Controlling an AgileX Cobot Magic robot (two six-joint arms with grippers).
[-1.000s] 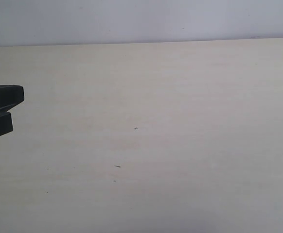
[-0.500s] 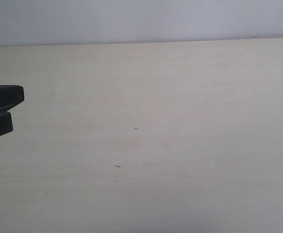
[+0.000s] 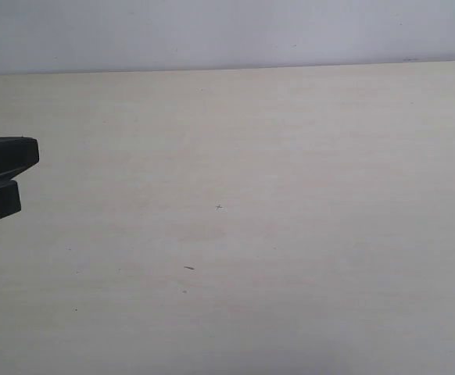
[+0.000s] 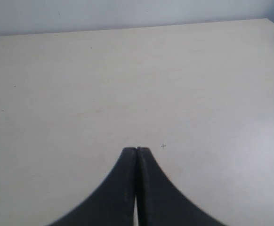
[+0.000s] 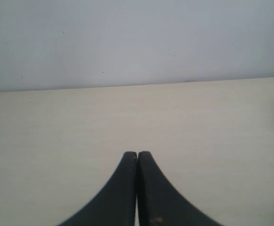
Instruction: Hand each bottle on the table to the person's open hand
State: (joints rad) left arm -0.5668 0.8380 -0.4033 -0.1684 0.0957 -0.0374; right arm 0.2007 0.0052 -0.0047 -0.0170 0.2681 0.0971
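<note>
No bottle and no person's hand shows in any view. The pale beige table (image 3: 290, 172) fills the exterior view. My left gripper (image 3: 12, 172) pokes in at that view's left edge as a black shape above the tabletop. Seen from the left wrist, the left gripper (image 4: 136, 149) is shut, its two black fingers pressed together with nothing between them. My right gripper (image 5: 137, 153) is likewise shut on nothing over the table (image 5: 212, 122); it is out of the exterior view.
A plain grey-white wall (image 3: 227, 31) rises behind the table's far edge. A few tiny dark specks (image 3: 189, 268) lie on the tabletop. The table's far right corner (image 4: 269, 21) shows in the left wrist view.
</note>
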